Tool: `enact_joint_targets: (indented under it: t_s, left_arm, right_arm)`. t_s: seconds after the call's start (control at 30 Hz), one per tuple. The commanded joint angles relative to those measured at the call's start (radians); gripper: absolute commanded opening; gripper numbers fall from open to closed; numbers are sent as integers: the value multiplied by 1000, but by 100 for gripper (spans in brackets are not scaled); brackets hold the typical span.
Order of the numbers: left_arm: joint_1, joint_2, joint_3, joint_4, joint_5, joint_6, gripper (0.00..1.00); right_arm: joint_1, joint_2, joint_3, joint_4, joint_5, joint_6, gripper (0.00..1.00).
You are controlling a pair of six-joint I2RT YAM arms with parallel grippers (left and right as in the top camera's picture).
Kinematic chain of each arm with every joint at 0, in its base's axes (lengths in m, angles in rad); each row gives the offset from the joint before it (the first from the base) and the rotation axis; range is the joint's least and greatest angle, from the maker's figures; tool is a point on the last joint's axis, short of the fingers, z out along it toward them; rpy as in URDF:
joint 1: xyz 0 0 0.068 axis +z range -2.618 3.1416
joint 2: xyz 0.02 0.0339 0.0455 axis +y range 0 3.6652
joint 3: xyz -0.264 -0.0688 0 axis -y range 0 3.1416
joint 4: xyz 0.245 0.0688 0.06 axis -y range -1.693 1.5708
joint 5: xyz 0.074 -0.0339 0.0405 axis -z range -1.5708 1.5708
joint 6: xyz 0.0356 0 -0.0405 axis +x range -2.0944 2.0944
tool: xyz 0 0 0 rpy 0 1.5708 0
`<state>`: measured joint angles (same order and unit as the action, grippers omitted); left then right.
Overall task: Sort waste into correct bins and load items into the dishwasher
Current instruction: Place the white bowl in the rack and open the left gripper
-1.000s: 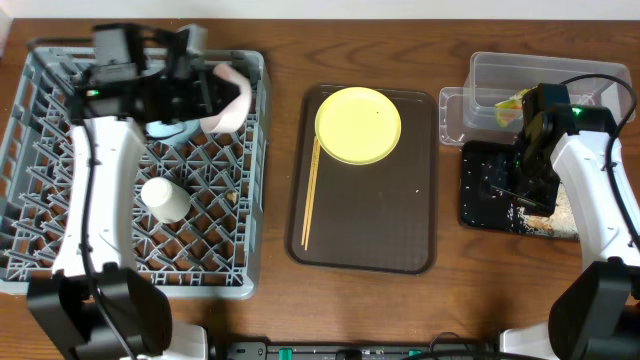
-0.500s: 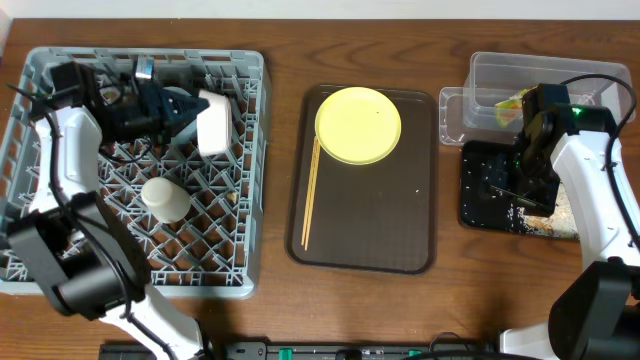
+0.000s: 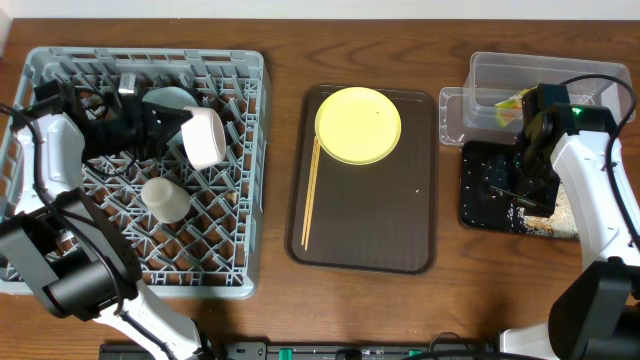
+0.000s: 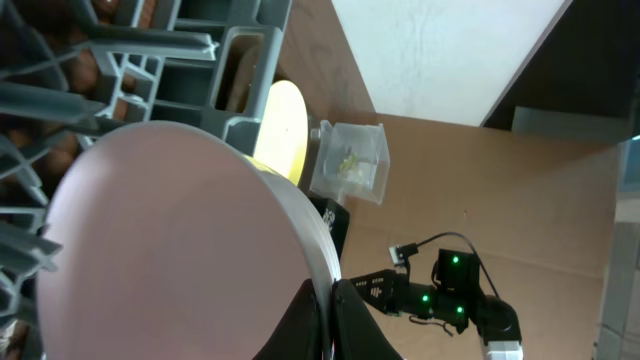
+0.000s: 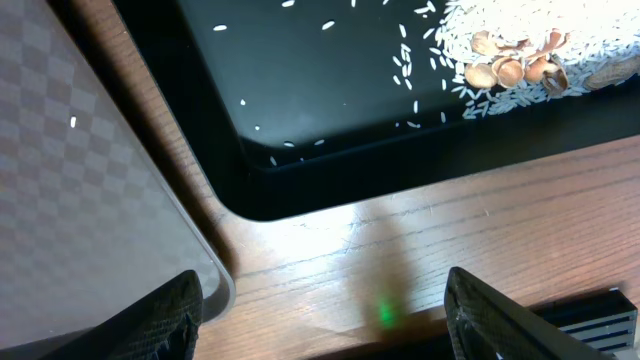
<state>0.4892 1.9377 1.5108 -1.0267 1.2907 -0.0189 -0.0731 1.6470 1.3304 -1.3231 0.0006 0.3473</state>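
The white bowl (image 3: 205, 137) is held on its side over the back half of the grey dish rack (image 3: 215, 285). It is gripped at the rim by the left gripper (image 3: 178, 128). In the left wrist view the bowl's wall fills the lower left of the frame. The dark fingers (image 4: 345, 325) appear clamped on its edge, though the contact itself is largely hidden.

A light blue bowl (image 3: 168, 98) is seen in the rack just behind it, and a small white cup (image 3: 165, 198) lies nearer the front. The yellow plate (image 3: 358, 124) and the chopsticks (image 3: 309, 195) are found side by side on the brown tray (image 3: 400, 240). The snack wrapper (image 3: 513, 104) is lodged in the clear tub (image 3: 500, 70).

Rice grains (image 5: 500, 40) are scattered in the black tray (image 5: 330, 90). The right gripper (image 5: 322, 290) is poised over that tray's near edge, fingers spread wide and nothing between them.
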Motion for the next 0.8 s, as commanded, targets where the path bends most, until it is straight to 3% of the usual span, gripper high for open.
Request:
enact_joint_targets:
  t_s: [0.0,0.23,0.33,0.43,0.5,0.57,0.77]
  left_arm:
    - [14,5,-27,-14,-73,25,6]
    - [45,5,-27,-72,-315,25,6]
    - [61,5,-27,-77,-342,25,7]
    - [74,5,-27,-77,-342,24,50]
    - [77,5,-27,-77,-342,22,64]
    - [77,5,-27,-76,-343,21,72]
    - [77,-31,-19,-74,-343,21,79]
  right_arm:
    - [-5,-24,10,-2,10,-12,75]
    - [-5,-24,10,-8,10,-11,75]
    - [-5,-24,10,-6,10,-12,75]
    - [-5,-24,10,-6,10,-11,75]
    - [-5,-24,10,-6,10,-11,75]
    - [-5,-24,10,-6,10,-11,75]
    - [-5,-24,10,-6,10,-11,75]
